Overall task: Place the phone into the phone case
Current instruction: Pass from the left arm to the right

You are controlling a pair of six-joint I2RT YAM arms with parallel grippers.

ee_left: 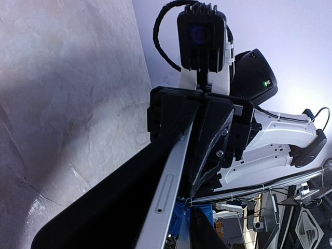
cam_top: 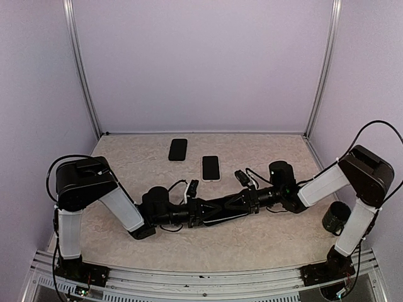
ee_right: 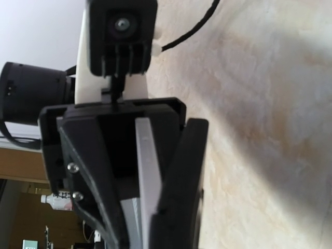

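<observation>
Phone (cam_top: 221, 211) sits in the near half of the table (cam_top: 126, 182), a dark flat slab held long-side level between the two arms. I can't tell whether it is lifted or resting on the surface. Left gripper (cam_top: 201, 212) is at its left end, jaws opening and letting go of the slab. Right gripper (cam_top: 238, 204) pinches the opposite end, so the fingertips of the two nearly meet.

In the left wrist view the phone's silver side rail (ee_left: 167, 194) with a small slot runs up into the right gripper's padded fingers (ee_left: 212, 140). The slab's near end is cut off by the frame bottom. In the right wrist view the silver edge (ee_right: 147, 171) is sandwiched between black fingers (ee_right: 85, 171) of the left gripper, and its lower part is cropped. Neither view shows whether a case is already on it.

There is bare table left of the left elbow and in front of the phone. A dark round object (cam_top: 337, 217) stands by the right arm at the table's right edge, hard to identify.

Farther back a white-rimmed slab (cam_top: 210, 168) lies flat just beyond the grippers. A black slab (cam_top: 178, 150) lies beyond it to the left, apart from it and near the back edge. Which one is the phone case is unclear. Open strip behind them, then back wall (cam_top: 201, 63) and corner posts (cam_top: 82, 69).
</observation>
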